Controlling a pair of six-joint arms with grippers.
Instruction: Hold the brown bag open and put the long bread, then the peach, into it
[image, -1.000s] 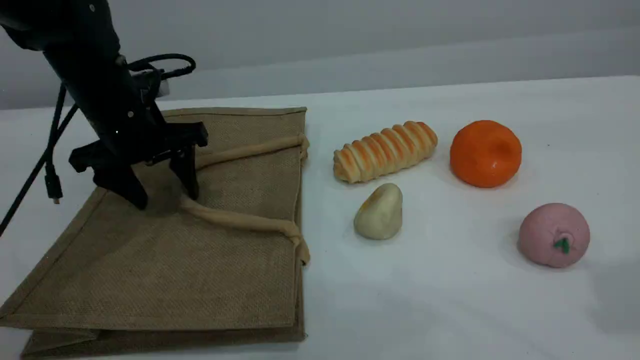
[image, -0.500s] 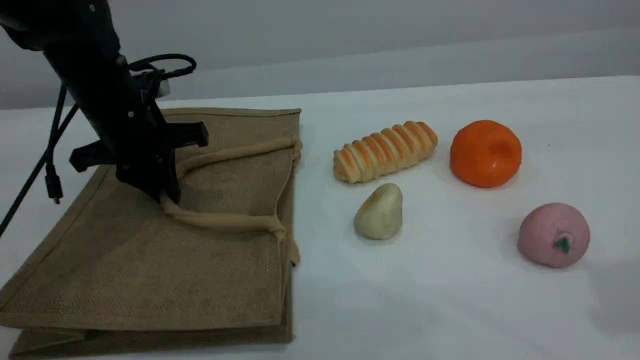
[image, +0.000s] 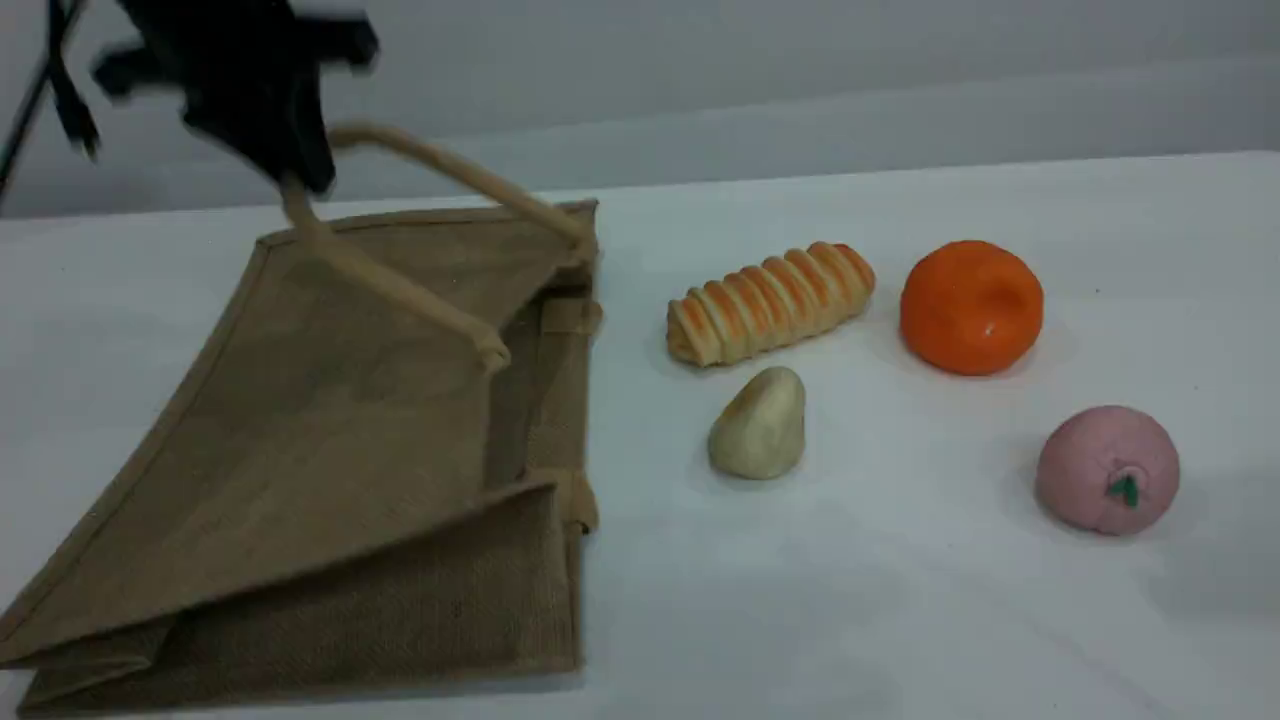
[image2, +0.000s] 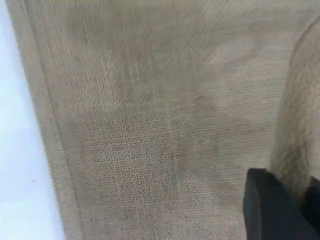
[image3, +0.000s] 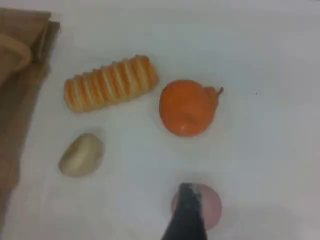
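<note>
The brown bag (image: 330, 440) lies on the table at the left, its mouth facing right toward the foods. My left gripper (image: 300, 175) hangs blurred above the bag's far edge, shut on one beige handle (image: 400, 285). The taut handle lifts the upper panel, so the mouth gapes. In the left wrist view the handle (image2: 300, 130) runs down into the black fingertip (image2: 267, 210) over woven fabric. The long bread (image: 770, 302) and the peach (image: 1107, 469) rest on the table. My right gripper (image3: 187, 220) hovers high over the peach (image3: 212, 205), empty and shut; the scene view does not show it.
A bright orange round fruit (image: 971, 307) sits right of the bread. A cream pear-shaped lump (image: 758, 424) lies in front of the bread, close to the bag's mouth. A grey wall runs behind the white table (image: 900, 600). A black cable (image: 60, 80) dangles at the top left.
The left gripper closed on the bag's handle, then rose up and back. The handle went taut, the upper panel lifted and the mouth opened. The foods stayed put.
</note>
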